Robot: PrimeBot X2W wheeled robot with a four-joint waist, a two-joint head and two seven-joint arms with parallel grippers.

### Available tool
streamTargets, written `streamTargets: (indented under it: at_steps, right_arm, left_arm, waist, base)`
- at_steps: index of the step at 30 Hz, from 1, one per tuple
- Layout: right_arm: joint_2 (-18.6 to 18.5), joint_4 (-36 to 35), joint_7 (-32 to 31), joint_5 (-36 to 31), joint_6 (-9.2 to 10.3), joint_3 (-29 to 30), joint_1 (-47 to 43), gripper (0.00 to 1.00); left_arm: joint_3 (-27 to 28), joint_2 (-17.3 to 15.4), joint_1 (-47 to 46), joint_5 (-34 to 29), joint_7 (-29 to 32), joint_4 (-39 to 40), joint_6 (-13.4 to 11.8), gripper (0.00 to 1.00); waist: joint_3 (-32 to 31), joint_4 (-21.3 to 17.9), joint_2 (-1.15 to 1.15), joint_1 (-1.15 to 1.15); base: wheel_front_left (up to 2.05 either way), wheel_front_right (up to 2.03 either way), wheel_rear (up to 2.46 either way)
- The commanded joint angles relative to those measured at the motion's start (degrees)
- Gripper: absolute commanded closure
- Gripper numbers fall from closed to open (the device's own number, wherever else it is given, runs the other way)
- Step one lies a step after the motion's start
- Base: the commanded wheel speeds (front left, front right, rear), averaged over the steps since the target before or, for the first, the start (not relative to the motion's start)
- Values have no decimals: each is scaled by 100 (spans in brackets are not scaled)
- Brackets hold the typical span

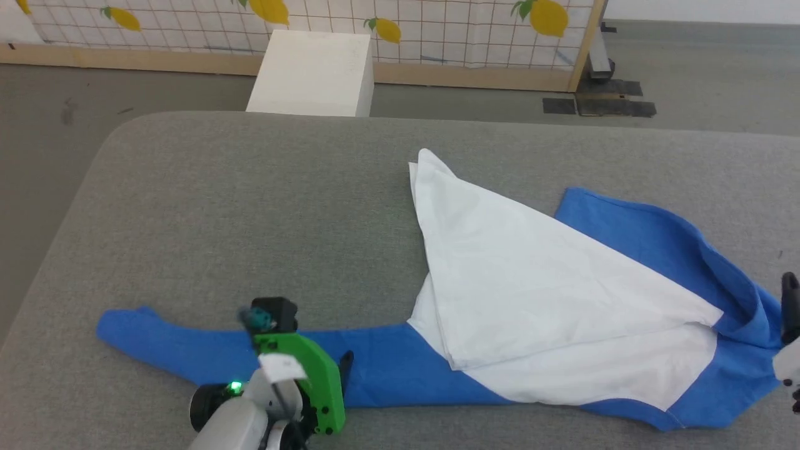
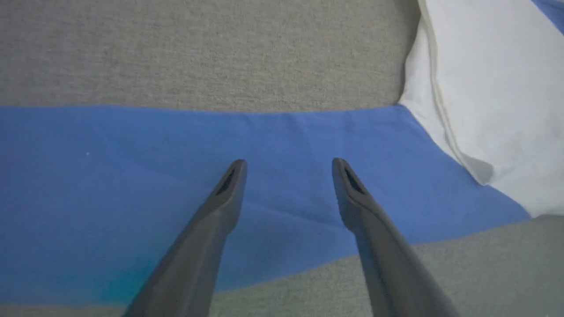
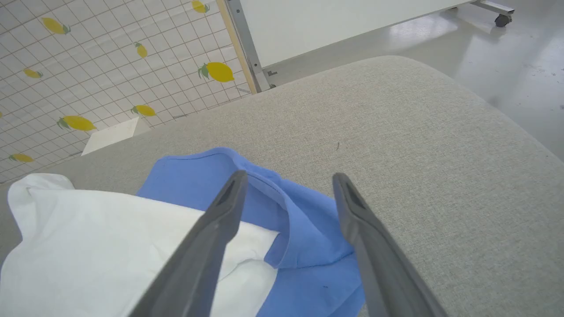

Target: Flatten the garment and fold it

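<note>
Garment [image 1: 562,294] is lying on the grey padded table [image 1: 250,206], taking up the near right part of it in the head view. White body [image 1: 531,281] is sitting folded over on itself in a loose triangular flap, its point reaching toward the far side. One blue sleeve [image 1: 187,350] is stretching out flat to the left along the near edge; the other sleeve [image 1: 687,250] is bunching up at the right end.

Left gripper [image 2: 288,165] is hanging over the flat sleeve, just beside the seam where blue meets white. Its fingers are standing spread, nothing between them. The tips are clear of the cloth.

Right gripper [image 3: 288,176] is poised at the rumpled right end of the shirt, fingers wide apart and pinching nothing, with the blue folds lying beneath and between them.

Beyond the table: a white box [image 1: 312,72] is standing on the floor, and a lemon-print grid panel [image 1: 437,25] is running behind it.
</note>
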State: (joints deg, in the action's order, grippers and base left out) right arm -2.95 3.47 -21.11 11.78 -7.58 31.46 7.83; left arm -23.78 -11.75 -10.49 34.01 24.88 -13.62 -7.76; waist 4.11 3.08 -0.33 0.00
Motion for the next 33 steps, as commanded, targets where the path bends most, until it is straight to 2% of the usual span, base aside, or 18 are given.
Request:
streamTargets:
  at_steps: [1, 6, 10, 16, 17, 18, 19, 26, 30, 33]
  right_arm:
    - [6, 32, 68, 58, 9, -54, -37, 0]
    - [6, 80, 146, 120, 9, -173, -14, 0]
    - [7, 133, 183, 168, 9, -245, 42, 0]
    - [7, 169, 238, 196, 9, -259, 123, 0]
    - [7, 177, 248, 197, 9, -250, 127, 0]
    - [7, 186, 258, 200, 9, -248, 132, 0]
    - [7, 192, 265, 201, 9, -247, 134, 0]
    - [7, 320, 369, 181, 9, -190, 126, 0]
    - [7, 433, 420, 184, 9, -211, 133, 0]
    - [7, 470, 454, 187, 9, -234, 142, 0]
  left_arm:
    - [-90, -74, -199, -89, 313, -11, -110, 0]
    - [-412, -241, -588, -500, 694, -166, -184, 0]
    - [-875, -294, -956, -784, 1009, -715, 133, 0]
    - [-1106, -174, -1047, -703, 1410, -1355, 332, 0]
    - [-1112, -134, -1033, -650, 1463, -1424, 353, 5]
    - [-1117, -96, -1024, -604, 1477, -1485, 381, 85]
    - [-1130, -84, -1017, -585, 1504, -1529, 400, 100]
    - [-866, 42, -1087, -229, 1345, -1545, 455, 100]
    - [-459, 43, -1253, -11, 995, -1361, 314, 100]
    - [-51, -34, -1491, 105, 661, -1226, 116, 100]
  waist:
    - [67, -80, 33, 0]
    - [220, -168, 33, 0]
    - [350, -251, 33, 0]
    - [488, -349, 33, 0]
    - [500, -352, 33, 0]
    - [514, -360, 33, 0]
    - [523, -363, 33, 0]
    - [530, -293, 33, 0]
    - [512, -230, 33, 0]
    - [543, -202, 33, 0]
  base:
    - [0, 0, 0]
    - [0, 0, 0]
    - [0, 0, 0]
    - [0, 0, 0]
    - [0, 0, 0]
    - [0, 0, 0]
    - [0, 0, 0]
    - [0, 0, 0]
    - [0, 0, 0]
    - [0, 0, 0]
